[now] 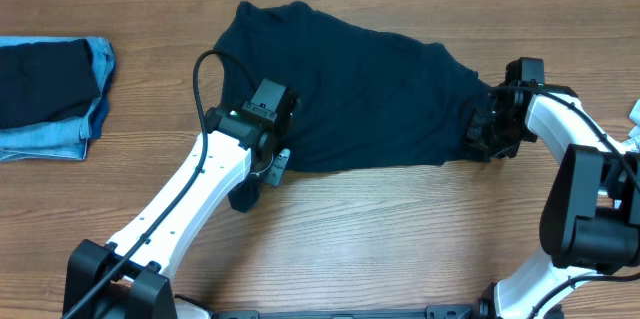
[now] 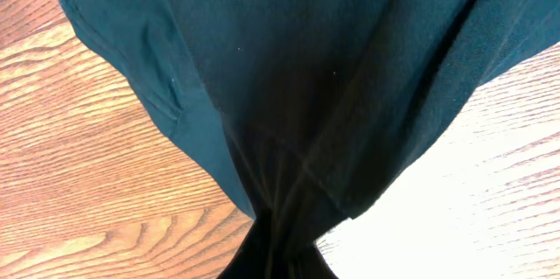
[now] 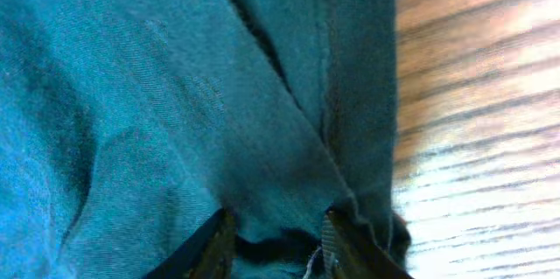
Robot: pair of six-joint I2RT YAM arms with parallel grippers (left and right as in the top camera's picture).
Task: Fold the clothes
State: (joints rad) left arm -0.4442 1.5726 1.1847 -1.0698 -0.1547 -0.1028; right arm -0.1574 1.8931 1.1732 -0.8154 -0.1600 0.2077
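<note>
The clothes here are chiefly a dark navy shirt [image 1: 360, 89], spread crumpled across the middle of the table. My left gripper [image 1: 279, 162] sits at the shirt's lower left edge. In the left wrist view the shirt [image 2: 332, 69] narrows into a tight bunch that runs into my left gripper [image 2: 280, 266], which is shut on it. My right gripper [image 1: 478, 139] is at the shirt's right end. Its fingers [image 3: 216, 242] stand apart on either side of a raised fold of the shirt [image 3: 175, 95], so my right gripper [image 3: 276, 246] is open around the hem.
A folded pile [image 1: 45, 99] lies at the far left edge, a dark navy piece on top of light blue denim. Bare wooden table [image 1: 400, 229] shows in front of the shirt, between the two arms.
</note>
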